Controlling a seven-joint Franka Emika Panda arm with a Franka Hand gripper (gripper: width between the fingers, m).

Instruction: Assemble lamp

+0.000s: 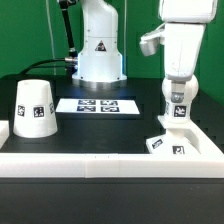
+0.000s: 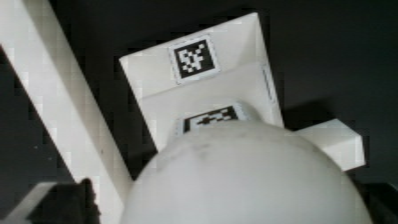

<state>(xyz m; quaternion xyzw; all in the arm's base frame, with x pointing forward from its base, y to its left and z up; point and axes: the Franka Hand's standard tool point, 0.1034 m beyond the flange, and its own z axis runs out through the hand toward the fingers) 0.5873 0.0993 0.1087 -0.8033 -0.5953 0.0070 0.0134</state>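
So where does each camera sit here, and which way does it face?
Exterior view: off the arm, facing over the rail toward the pedestal; arm and gripper show.
Wrist view: on the wrist, looking past the jaws at the bulb and, beyond it, the base; only dark jaw edges show.
Both show the base and rail.

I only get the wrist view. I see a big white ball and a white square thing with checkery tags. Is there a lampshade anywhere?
Observer: Yes. A white tapered plastic shade stands wide end down at the exterior view's left.
Operator: Is it near the arm?
Observer: No. The end effector hangs at the exterior view's right, over the small white square base.
Operator: What's in between?
Observer: The flat white marker board lies on the black table, a bit farther back.
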